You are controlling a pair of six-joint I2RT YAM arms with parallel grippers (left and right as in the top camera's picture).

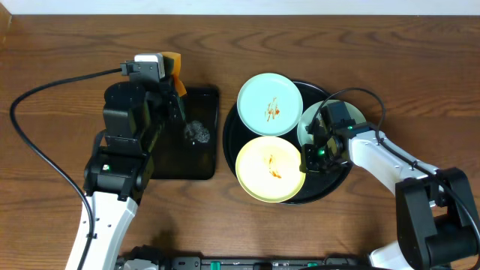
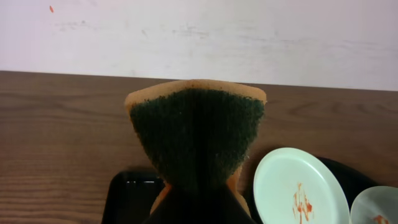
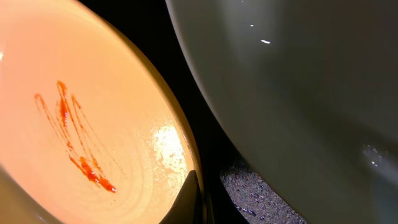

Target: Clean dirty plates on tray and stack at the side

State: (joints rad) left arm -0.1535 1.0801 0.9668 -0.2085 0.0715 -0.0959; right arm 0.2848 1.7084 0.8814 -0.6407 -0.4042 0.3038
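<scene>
The round black tray (image 1: 334, 184) holds three smeared plates. A mint plate (image 1: 270, 105) lies at the back, the yellow plate (image 1: 268, 169) in front, and a second mint plate (image 1: 307, 124) at the right is partly hidden under my right arm. My right gripper (image 1: 310, 157) is at the yellow plate's right rim. In the right wrist view the fingers (image 3: 211, 199) straddle the yellow plate's (image 3: 93, 112) rim, beside the mint plate (image 3: 298, 81). My left gripper (image 1: 174, 75) is shut on an orange-and-green sponge (image 2: 196, 130), held above the table.
A rectangular black tray (image 1: 187, 161) lies left of the round tray, with a grey clump (image 1: 197, 133) on it. My left arm reaches over its left side. Cables loop from my two arms, above the table.
</scene>
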